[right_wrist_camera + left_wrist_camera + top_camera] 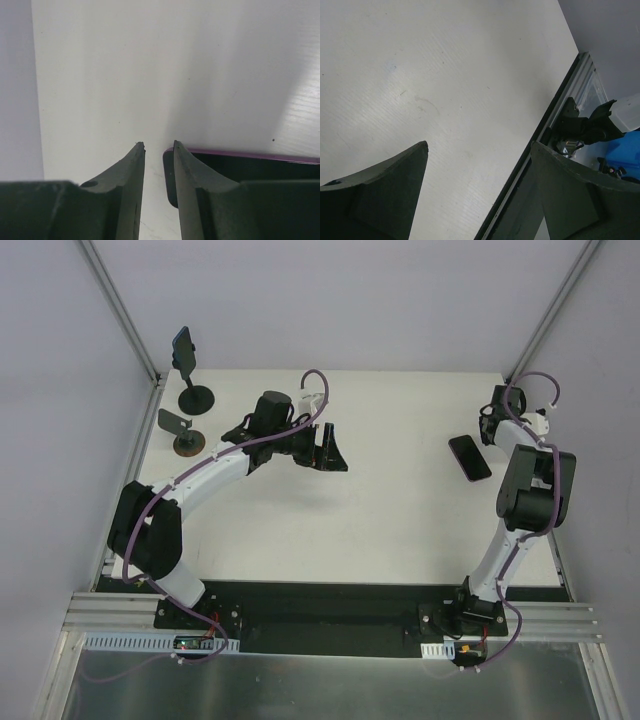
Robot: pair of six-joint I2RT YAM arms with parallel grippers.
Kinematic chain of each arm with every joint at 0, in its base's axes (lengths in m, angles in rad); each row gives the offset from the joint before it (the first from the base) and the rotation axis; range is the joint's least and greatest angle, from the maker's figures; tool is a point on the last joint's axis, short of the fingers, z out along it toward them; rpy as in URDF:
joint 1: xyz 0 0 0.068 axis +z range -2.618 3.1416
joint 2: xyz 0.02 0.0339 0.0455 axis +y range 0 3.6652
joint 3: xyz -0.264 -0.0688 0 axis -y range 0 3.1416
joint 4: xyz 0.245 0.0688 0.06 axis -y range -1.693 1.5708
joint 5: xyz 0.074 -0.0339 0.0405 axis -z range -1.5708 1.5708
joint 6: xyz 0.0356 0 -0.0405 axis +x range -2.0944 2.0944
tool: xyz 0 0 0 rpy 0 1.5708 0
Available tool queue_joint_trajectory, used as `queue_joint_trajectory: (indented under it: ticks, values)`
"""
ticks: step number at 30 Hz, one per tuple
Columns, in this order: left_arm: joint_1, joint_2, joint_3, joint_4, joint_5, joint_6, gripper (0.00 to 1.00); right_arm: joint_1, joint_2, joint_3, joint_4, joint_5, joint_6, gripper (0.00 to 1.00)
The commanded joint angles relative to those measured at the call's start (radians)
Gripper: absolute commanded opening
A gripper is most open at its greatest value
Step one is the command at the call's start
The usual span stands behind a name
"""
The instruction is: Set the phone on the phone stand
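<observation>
**Risk: the phone could be disturbed; it lies flat on the table, away from the phone stand.**
Well to the right of the phone stand, the right claw is nearly together, with a narrow slit and nothing between. One finger is at a corner of the pink-rimmed phone; contact unclear. A nudge or poor grasp is possible. The left claw, right of the stand, is wide apart and empty above the surface.

Black stand, purple-rimmed black phone, white table
</observation>
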Motion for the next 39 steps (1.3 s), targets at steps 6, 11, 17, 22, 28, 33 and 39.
queue_joint_trajectory:
  ticks: [6, 11, 17, 22, 28, 33, 39]
  values:
    - [0.005, 0.0, 0.017, 0.004, 0.028, -0.006, 0.82, -0.02, 0.066, 0.088, -0.091, 0.035, -0.009, 0.32]
    - [0.005, 0.002, 0.018, 0.004, 0.034, -0.011, 0.82, -0.036, 0.082, 0.063, -0.095, -0.008, 0.032, 0.28]
    - [0.004, 0.0, 0.018, 0.002, 0.038, -0.012, 0.82, -0.036, 0.062, 0.016, -0.087, 0.001, 0.055, 0.24]
    - [0.004, 0.0, 0.02, 0.004, 0.038, -0.012, 0.82, -0.032, 0.086, 0.048, -0.165, -0.028, 0.096, 0.22]
    - [0.004, 0.002, 0.022, 0.002, 0.047, -0.02, 0.82, 0.01, 0.06, 0.054, -0.276, -0.045, 0.106, 0.22]
    - [0.005, 0.003, 0.023, 0.002, 0.046, -0.018, 0.82, 0.049, -0.004, -0.02, -0.221, -0.086, 0.096, 0.23]
    - [0.007, 0.0, 0.023, 0.004, 0.044, -0.017, 0.82, 0.137, -0.073, -0.197, -0.123, -0.216, 0.092, 0.24]
